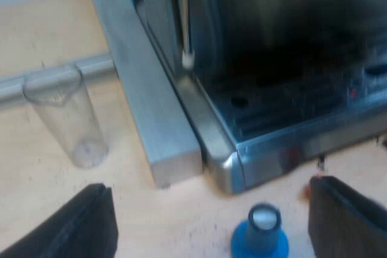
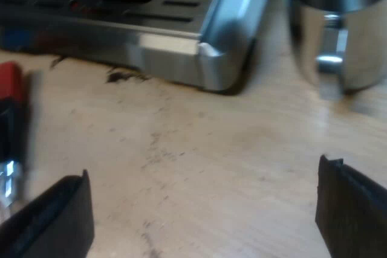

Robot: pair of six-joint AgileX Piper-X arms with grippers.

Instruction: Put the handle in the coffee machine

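Observation:
The espresso machine (image 1: 284, 46) stands close ahead, with its slotted drip tray (image 1: 302, 104) and a thin steam wand (image 1: 186, 28) hanging over the tray's corner. My left gripper (image 1: 211, 225) is open low over the wooden table, and a blue tamper (image 1: 261, 234) stands between its fingers without touching them. A small red bit (image 1: 309, 188) shows beside one finger. My right gripper (image 2: 202, 212) is open over bare table before the tray's corner (image 2: 211, 58). The holder's dark handle with its red end (image 2: 9, 83) lies loose on the table beside one right finger.
A clear measuring glass (image 1: 63, 116) stands upright on the table beside the machine's metal side (image 1: 151, 107). A shiny metal jug (image 2: 338, 22) stands past the tray's corner. Dark coffee grounds (image 2: 121, 77) lie along the tray's edge.

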